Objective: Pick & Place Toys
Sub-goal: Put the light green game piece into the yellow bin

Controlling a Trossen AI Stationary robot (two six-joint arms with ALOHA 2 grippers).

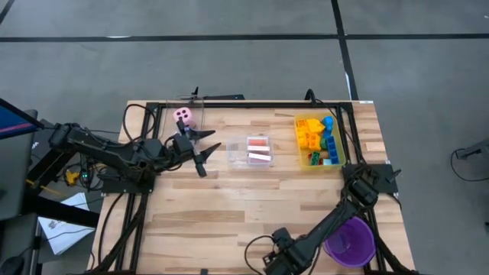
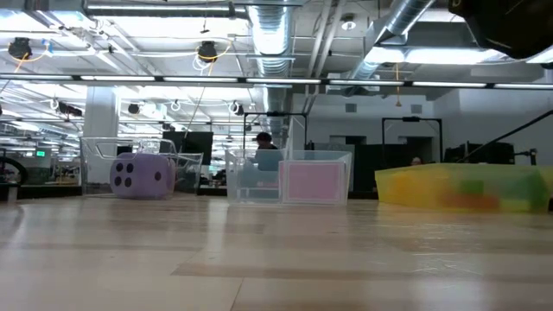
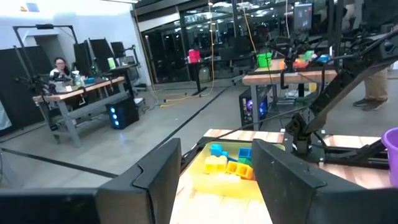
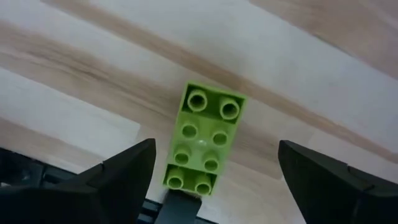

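A light green brick [image 4: 203, 138] lies flat on the table, studs up. My right gripper [image 4: 214, 152] points down over it, open, with one finger on either side and a gap to each. In the high view this gripper [image 1: 273, 260] is at the near edge and hides the brick. My left gripper [image 1: 203, 150] hangs level at the left, open, with nothing between its fingers [image 3: 163, 171]. A dotted die [image 1: 183, 115] stands at the far left. Pink cards [image 1: 259, 150] lie in a clear bin. Coloured bricks [image 1: 315, 136] fill a yellow bin.
A purple cup [image 1: 350, 241] stands at the near right corner, close beside my right arm. The clear bin [image 2: 289, 181] and the yellow bin [image 2: 467, 188] sit side by side in the far half. Bare wood [image 1: 229, 210] lies between them and the near edge.
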